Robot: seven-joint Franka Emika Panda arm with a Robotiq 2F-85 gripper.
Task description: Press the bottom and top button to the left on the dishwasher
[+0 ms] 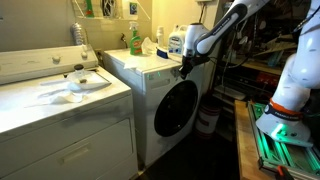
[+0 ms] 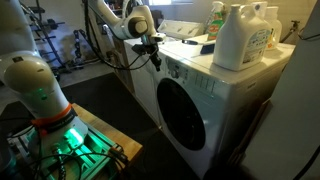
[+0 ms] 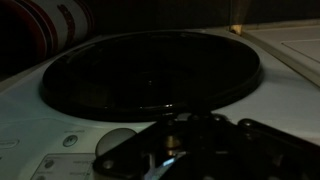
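Observation:
The washing machine (image 1: 150, 82) is a boxy white front-loading machine with a round dark glass door (image 1: 176, 106); it shows in both exterior views (image 2: 215, 90). My gripper (image 1: 184, 68) is at the control strip on the upper front, above the door, and it looks shut and empty. It also shows in an exterior view (image 2: 153, 45). In the wrist view the dark door (image 3: 150, 70) fills the middle. Small round buttons (image 3: 70, 140) and a larger dial (image 3: 115, 140) lie on the white panel close to my dark fingers (image 3: 185, 128). Contact cannot be told.
A wider white flat-topped appliance (image 1: 60, 100) stands beside the machine. Detergent bottles (image 2: 240, 35) and a green bottle (image 1: 134, 40) stand on top. The robot's base with green lights (image 2: 50, 120) sits on a wooden stand. A white bucket (image 1: 207, 118) is on the floor.

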